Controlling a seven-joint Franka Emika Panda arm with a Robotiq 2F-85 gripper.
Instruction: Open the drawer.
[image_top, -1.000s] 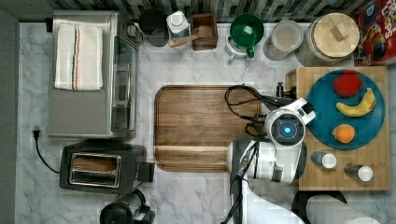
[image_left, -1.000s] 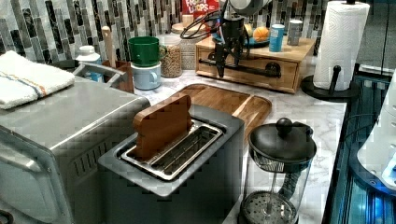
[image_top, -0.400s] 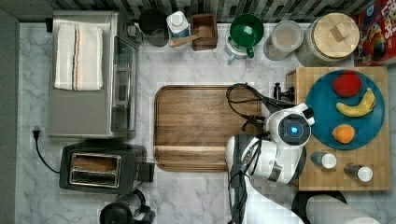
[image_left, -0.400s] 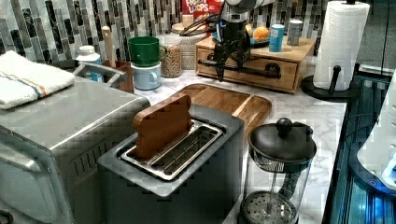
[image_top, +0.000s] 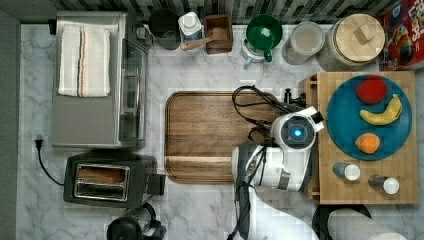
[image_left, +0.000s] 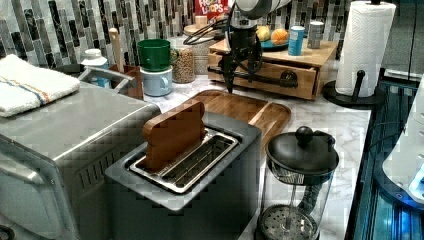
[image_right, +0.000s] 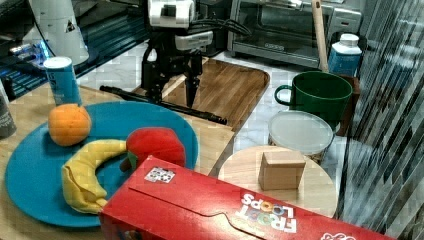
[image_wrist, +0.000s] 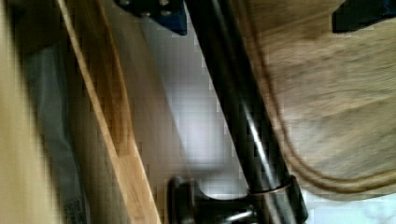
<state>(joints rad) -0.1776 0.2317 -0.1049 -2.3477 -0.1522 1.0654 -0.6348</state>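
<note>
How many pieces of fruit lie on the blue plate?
3, all on the round blue plate: a red apple, a yellow banana beside it, and an orange nearest the small bottles.

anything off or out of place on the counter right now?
Nothing spilled or damaged. The toaster holds a brown toy slice of bread. The drawer sits shut, with the pincer at its black handle.
</note>
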